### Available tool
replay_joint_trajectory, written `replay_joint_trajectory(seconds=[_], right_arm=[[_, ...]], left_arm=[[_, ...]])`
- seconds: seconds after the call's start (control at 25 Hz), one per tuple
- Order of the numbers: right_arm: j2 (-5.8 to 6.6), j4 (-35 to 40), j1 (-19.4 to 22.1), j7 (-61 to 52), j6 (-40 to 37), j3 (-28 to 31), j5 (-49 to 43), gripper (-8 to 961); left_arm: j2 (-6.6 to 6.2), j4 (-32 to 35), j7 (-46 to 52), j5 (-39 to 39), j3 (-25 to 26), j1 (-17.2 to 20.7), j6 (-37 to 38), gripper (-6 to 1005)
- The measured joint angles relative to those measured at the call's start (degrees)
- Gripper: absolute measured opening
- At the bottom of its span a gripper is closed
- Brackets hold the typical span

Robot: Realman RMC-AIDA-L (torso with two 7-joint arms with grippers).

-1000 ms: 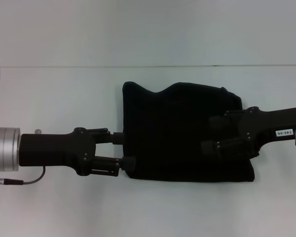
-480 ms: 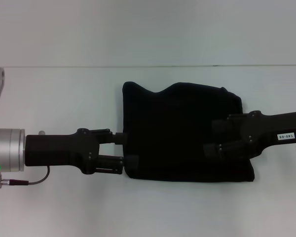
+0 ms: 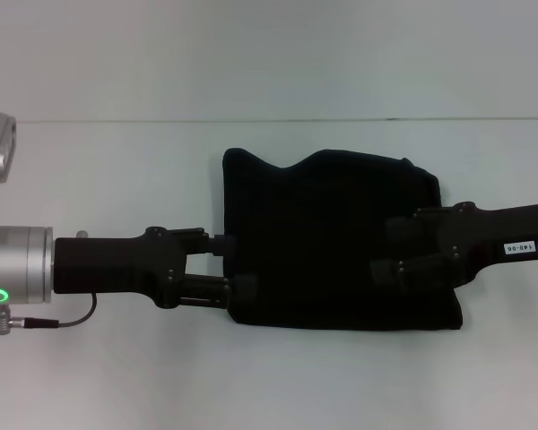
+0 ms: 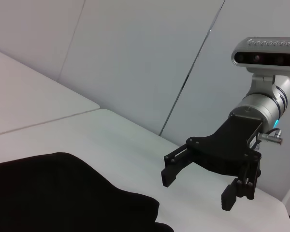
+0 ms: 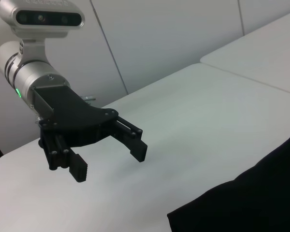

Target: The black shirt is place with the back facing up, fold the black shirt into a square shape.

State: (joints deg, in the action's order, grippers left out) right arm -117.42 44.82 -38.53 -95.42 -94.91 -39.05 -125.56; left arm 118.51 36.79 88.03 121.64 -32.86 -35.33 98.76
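Note:
The black shirt (image 3: 332, 242) lies folded into a rough rectangle on the white table (image 3: 117, 376); no lettering shows. My left gripper (image 3: 231, 266) is open at the shirt's left edge, its fingertips overlapping the cloth in the head view. The right wrist view shows that left gripper (image 5: 108, 162) raised above the table with nothing between its fingers, and the shirt (image 5: 251, 203) in the corner. My right gripper (image 3: 386, 246) is over the shirt's right part. It is open and empty in the left wrist view, where the right gripper (image 4: 200, 186) is beyond the shirt (image 4: 63, 193).
A seam line (image 3: 117, 121) crosses the table behind the shirt. The left arm's silver wrist (image 3: 13, 273) with a green light and a thin cable (image 3: 63, 322) reaches in from the left. Bare table surrounds the shirt.
My left arm has slid right, bringing its fingertips from beside the shirt's left edge to over it. The right gripper drew back slightly to the right and then stayed. The shirt has not moved.

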Motion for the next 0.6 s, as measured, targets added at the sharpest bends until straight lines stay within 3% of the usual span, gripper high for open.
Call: replay_joint_trajectory(seconds=[0.6], right_arm=[[0.05, 0.0, -0.37, -0.05, 0.25, -0.24, -0.04, 927]], left_arm=[[-0.37, -1.2, 0.12, 0.0, -0.1, -0.71, -0.95, 868]])
